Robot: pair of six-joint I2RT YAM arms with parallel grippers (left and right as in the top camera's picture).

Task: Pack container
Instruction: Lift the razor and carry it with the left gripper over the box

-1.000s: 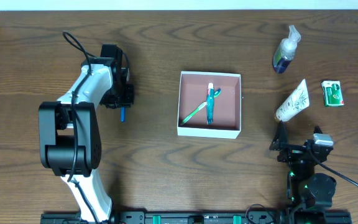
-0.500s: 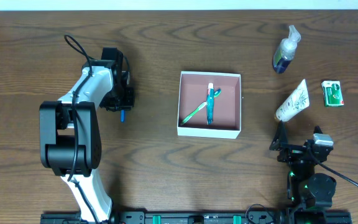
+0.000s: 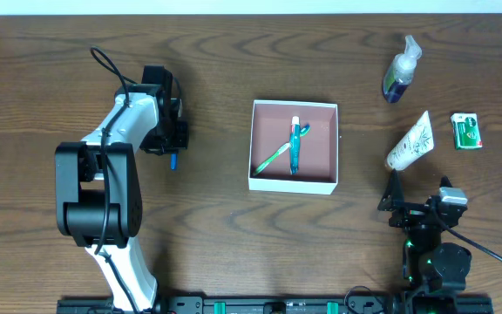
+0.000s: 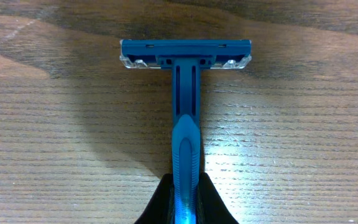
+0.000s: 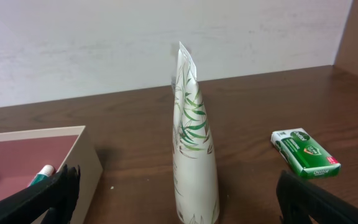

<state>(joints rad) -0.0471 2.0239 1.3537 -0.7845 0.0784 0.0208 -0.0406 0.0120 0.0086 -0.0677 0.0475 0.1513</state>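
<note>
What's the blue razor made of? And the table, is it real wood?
The razor looks like hard blue plastic: smooth, with a shiny glare on the handle and clear bits at the head's ends. The table looks like brown wood, with grain lines, but it could be a wood-look coating; I can't tell.

The overhead camera looked straight down on the whole table [image 3: 234,227]. The left wrist camera hung close over the razor [image 4: 185,93], facing down at the wood. The right wrist camera sat low at the near right, facing the far wall [image 5: 104,43]. It shared the tube [image 5: 194,155], green box [image 5: 305,154] and container [image 5: 86,158] corner with overhead.
</note>
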